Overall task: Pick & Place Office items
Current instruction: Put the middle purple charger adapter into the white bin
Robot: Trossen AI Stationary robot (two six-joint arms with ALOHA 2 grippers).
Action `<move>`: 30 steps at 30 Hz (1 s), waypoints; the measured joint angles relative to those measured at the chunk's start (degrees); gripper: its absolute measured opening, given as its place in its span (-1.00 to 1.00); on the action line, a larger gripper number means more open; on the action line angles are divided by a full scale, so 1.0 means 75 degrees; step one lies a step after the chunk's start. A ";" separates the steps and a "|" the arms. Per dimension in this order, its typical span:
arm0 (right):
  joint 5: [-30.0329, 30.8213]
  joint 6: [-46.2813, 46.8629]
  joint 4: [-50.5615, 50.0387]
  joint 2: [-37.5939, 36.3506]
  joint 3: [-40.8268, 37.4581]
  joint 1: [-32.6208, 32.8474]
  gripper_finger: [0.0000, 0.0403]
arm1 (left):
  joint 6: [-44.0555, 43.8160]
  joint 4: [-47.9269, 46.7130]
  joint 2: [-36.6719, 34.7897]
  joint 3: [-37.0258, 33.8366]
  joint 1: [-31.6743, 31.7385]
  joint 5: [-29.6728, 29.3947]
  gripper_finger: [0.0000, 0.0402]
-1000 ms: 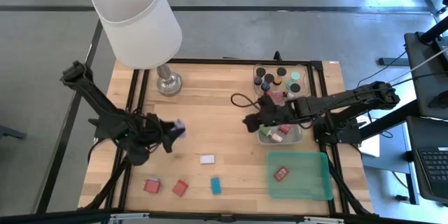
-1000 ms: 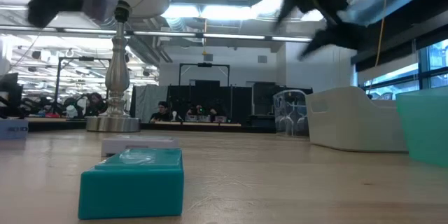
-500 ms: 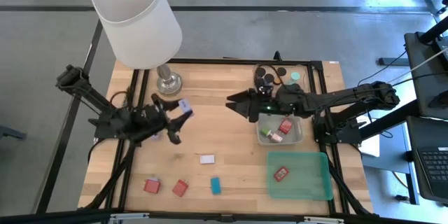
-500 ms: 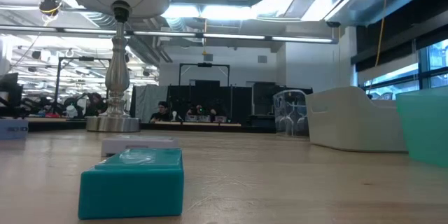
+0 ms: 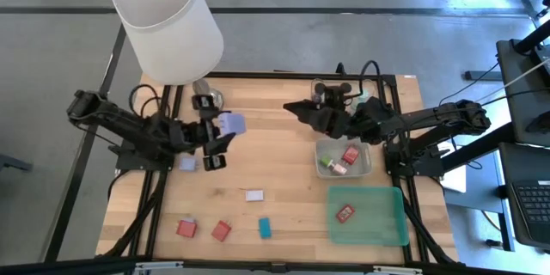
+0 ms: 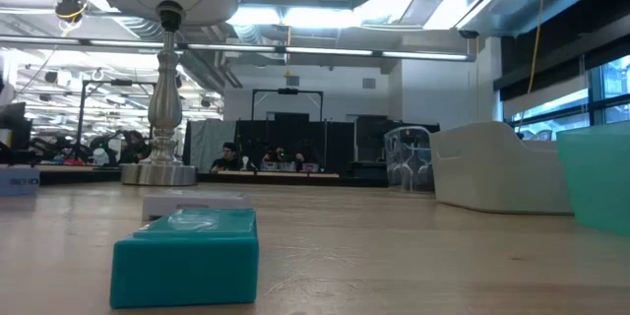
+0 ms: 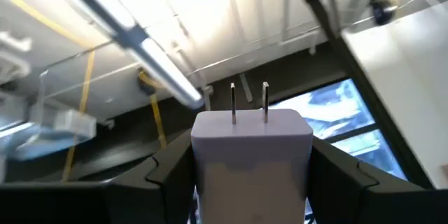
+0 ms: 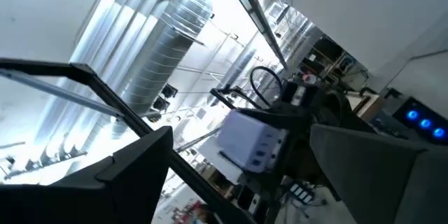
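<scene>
Office items are partly sorted: a lavender plug block (image 5: 230, 124), clamped by the left gripper (image 5: 216, 131), hangs near the lamp base (image 5: 203, 93); five remain loose, right gripper (image 5: 302, 109) spread empty.

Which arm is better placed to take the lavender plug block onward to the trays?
Right, tentatively. Its open pincer faces the lavender plug block held raised in the left pincer, and the grey tray lies on its side.
</scene>
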 joint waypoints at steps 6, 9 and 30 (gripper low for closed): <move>-0.0048 0.0317 -0.0015 0.0302 0.0370 0.0095 0.69 | -0.0035 -0.0316 0.1138 0.1209 0.0358 0.1084 0.02; -0.0697 0.0326 -0.0013 0.0768 0.0955 0.0164 0.69 | 0.0041 -0.0284 0.1503 0.1701 0.0443 0.1436 0.02; -0.3028 0.0720 -0.0698 0.1964 0.2774 0.0154 0.69 | -0.0611 -0.0754 0.1738 0.2273 0.0814 0.2566 0.02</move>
